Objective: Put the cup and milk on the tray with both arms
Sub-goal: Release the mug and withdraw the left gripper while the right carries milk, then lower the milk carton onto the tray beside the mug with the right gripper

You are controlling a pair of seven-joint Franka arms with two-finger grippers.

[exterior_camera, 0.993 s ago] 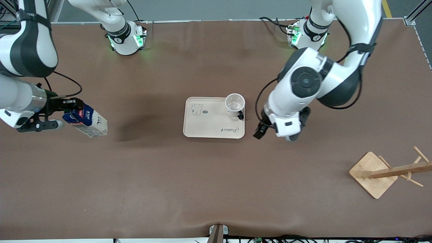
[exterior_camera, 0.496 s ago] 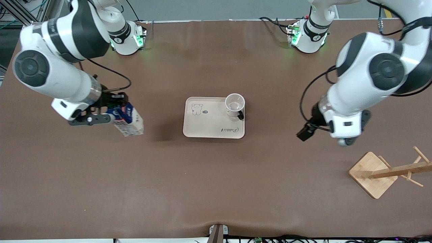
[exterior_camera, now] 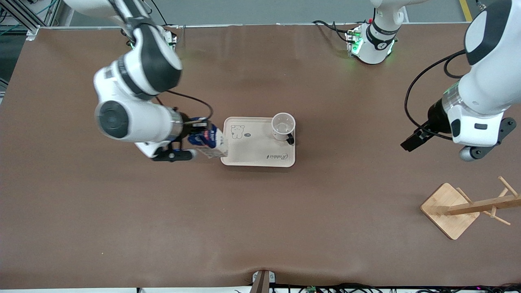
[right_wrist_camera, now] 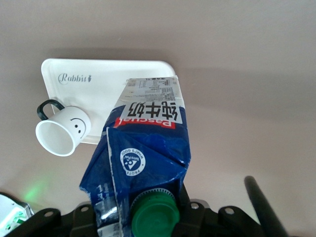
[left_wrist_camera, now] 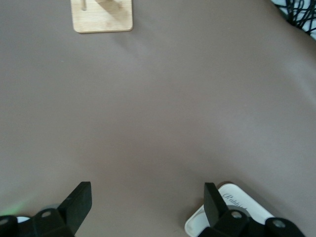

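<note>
- The small white mug with a black smiley face and black loop handle (exterior_camera: 283, 126) stands upright on the cream rectangular tray with rounded corners and cursive "Rabbit" lettering (exterior_camera: 252, 150). It occupies the corner toward the left arm's end, so the other half of the tray is free for a second item.
- The right end effector (exterior_camera: 194, 140) is clamped on the small gable-top milk carton with a dark blue top, red label and green screw cap (exterior_camera: 209, 143), gripping it near the cap. The carton hangs tilted in the air over the tray's edge toward the right arm's end, its pale base aimed at the free half; the grip at the top probably keeps the base clear for setting down.
- The left end effector (exterior_camera: 472, 150) hovers over the bare brown desk (exterior_camera: 260, 219) toward its own arm's end, jaws spread wide and holding nothing. It looks to be waiting well apart from the tray, out of the carton's way.
- A wooden stand with a square base (exterior_camera: 449, 209) sits on the desk nearer the front camera, apart from the work.
- Judging by this, the mug's part is done and the carton's placing is not yet finished.
</note>
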